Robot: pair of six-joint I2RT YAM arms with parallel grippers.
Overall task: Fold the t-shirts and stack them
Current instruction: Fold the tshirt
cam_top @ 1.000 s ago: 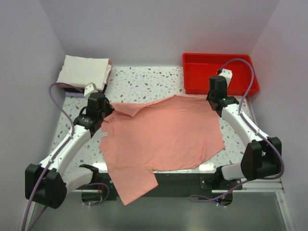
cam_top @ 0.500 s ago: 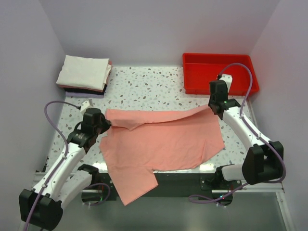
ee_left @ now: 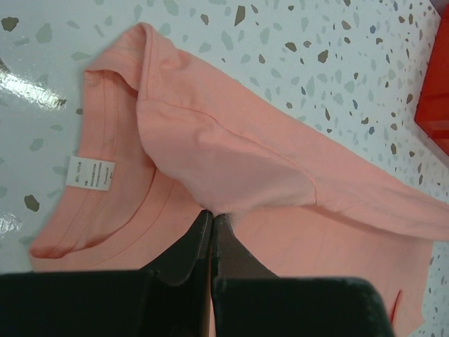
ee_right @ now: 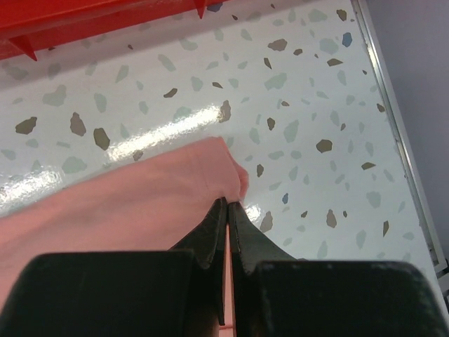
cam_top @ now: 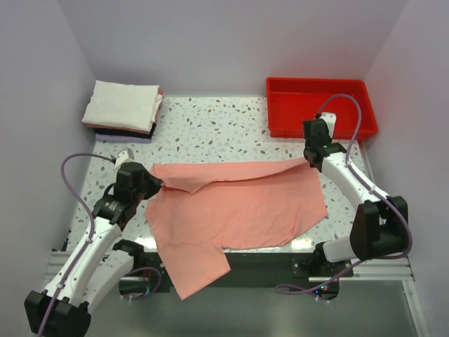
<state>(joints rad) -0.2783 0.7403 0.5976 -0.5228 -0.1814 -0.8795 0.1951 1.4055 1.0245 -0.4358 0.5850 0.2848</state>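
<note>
A salmon-pink t-shirt lies spread across the table, one sleeve hanging over the near edge. Its far edge is folded toward me as a long flap. My left gripper is shut on the flap's left end; in the left wrist view it pinches the sleeve beside the collar and white neck label. My right gripper is shut on the flap's right corner, seen in the right wrist view. A stack of folded t-shirts, cream on top, sits at the far left corner.
A red plastic tray stands at the far right, its edge also in the right wrist view. The speckled table shows between the stack and the tray. Walls close in on both sides.
Both grippers have pulled the shirt's far edge toward the near side, folding it over as a flap. The left arm has drawn back and down; the right moved only a little.
</note>
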